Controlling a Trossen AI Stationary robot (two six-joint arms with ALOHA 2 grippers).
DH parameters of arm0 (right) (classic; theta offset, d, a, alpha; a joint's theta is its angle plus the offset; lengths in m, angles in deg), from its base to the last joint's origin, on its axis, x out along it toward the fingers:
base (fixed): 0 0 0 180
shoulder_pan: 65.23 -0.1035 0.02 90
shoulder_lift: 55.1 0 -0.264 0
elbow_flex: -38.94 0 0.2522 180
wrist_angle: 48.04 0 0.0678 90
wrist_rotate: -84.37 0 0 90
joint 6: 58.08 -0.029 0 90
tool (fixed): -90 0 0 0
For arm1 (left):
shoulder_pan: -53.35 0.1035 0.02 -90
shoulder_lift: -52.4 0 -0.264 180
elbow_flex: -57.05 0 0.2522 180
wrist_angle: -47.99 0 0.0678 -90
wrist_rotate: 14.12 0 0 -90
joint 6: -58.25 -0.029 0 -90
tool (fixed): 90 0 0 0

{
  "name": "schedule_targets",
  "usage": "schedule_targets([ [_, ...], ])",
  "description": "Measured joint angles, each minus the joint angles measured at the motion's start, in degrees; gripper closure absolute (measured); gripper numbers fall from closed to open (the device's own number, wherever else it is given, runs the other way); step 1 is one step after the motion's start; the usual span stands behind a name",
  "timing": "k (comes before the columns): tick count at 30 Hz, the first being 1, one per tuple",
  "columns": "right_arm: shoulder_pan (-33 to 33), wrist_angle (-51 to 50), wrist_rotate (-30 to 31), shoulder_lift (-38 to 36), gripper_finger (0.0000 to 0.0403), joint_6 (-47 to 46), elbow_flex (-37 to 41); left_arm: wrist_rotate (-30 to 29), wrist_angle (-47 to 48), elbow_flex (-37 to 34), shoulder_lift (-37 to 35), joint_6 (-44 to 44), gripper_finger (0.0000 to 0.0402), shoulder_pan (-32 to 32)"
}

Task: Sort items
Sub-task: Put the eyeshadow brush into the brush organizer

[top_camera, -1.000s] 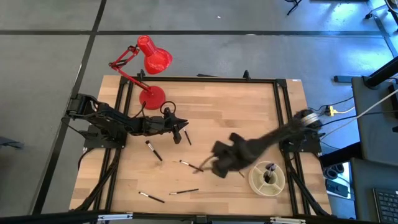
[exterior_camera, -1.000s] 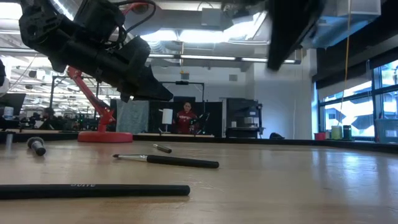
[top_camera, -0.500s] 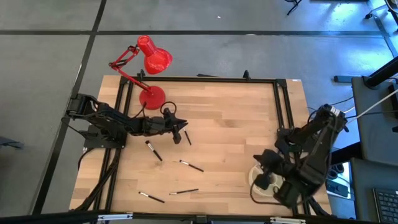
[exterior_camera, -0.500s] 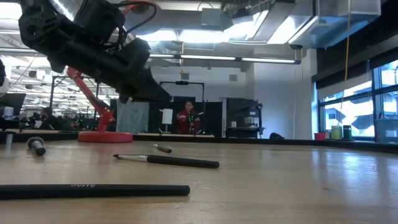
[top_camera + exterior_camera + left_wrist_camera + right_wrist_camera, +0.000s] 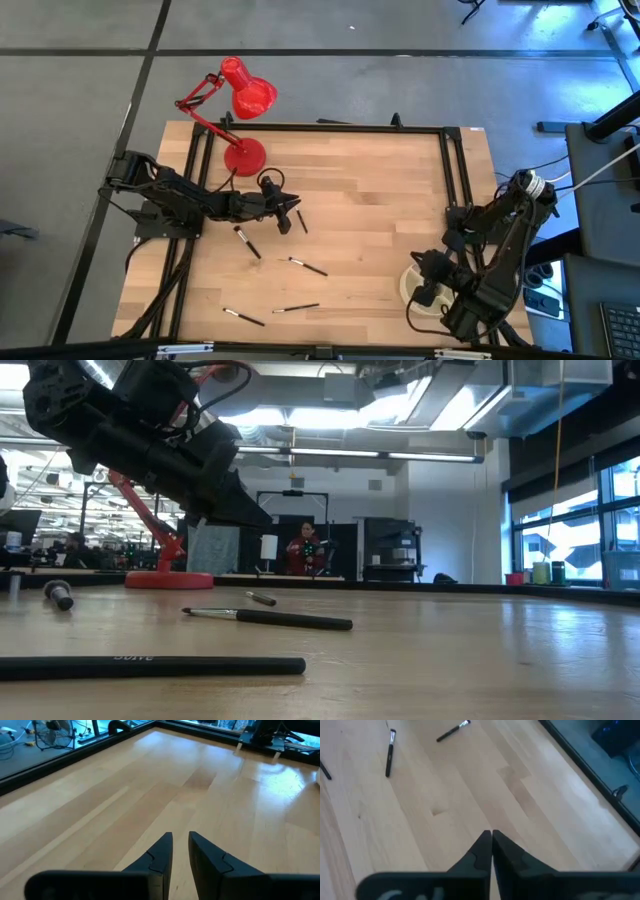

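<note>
Several thin black brushes lie flat on the wooden table: one (image 5: 247,241) and a short one (image 5: 301,220) by my left gripper, one (image 5: 306,266) mid-table, two (image 5: 296,308) (image 5: 243,317) near the front edge. My left gripper (image 5: 291,211) hovers low over the table's left half, slightly open with only bare wood between its fingers (image 5: 180,840). My right gripper (image 5: 424,268) hangs shut and empty (image 5: 491,837) over the round cream dish (image 5: 408,288) at the near right, hiding most of it.
A red desk lamp (image 5: 240,100) stands at the far left corner, its base (image 5: 244,157) just behind my left arm. A black frame (image 5: 455,170) runs around the table. Bare wood lies across the far right half (image 5: 380,190). A person (image 5: 303,550) shows far behind the table.
My right arm has swung from the middle of the table, near the brushes, toward the near right corner and now hangs over the cream dish. It has left the low view. My left arm has kept still.
</note>
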Motion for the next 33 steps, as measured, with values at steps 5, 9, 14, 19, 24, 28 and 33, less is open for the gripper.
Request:
schedule_targets([
  [5,-0.4,0.2,-0.1,0.0,0.0331,0.2,-1.0,-0.8,0.0,0.0,0.0,1.3,0.0343,0.0],
  [9,-0.5,0.1,-0.5,0.0,0.0278,0.3,-1.9,-1.1,1.1,0.0,0.0,2.2,0.0343,-0.6],
  [14,0.7,-1.3,1.2,0.0,0.0233,0.4,-3.1,-2.3,1.3,0.0,0.0,4.1,0.0343,-2.4],
  [19,7.5,-1.0,6.0,-1.2,0.0222,4.1,-4.1,-2.3,-3.2,0.0,0.0,5.8,0.0343,-3.7],
  [24,19.3,2.4,-0.4,-1.5,0.0226,15.2,-2.6,-1.4,-5.8,0.6,-0.2,2.3,0.0338,-5.5],
  [28,27.9,18.4,-5.3,-1.5,0.0236,33.0,-0.1,-1.4,-5.3,2.4,-0.2,-1.7,0.0319,-6.4],
  [33,36.6,47.9,-22.8,-1.5,0.0240,57.8,5.4,-1.4,-5.2,3.4,-0.2,-5.9,0.0282,-7.5],
])
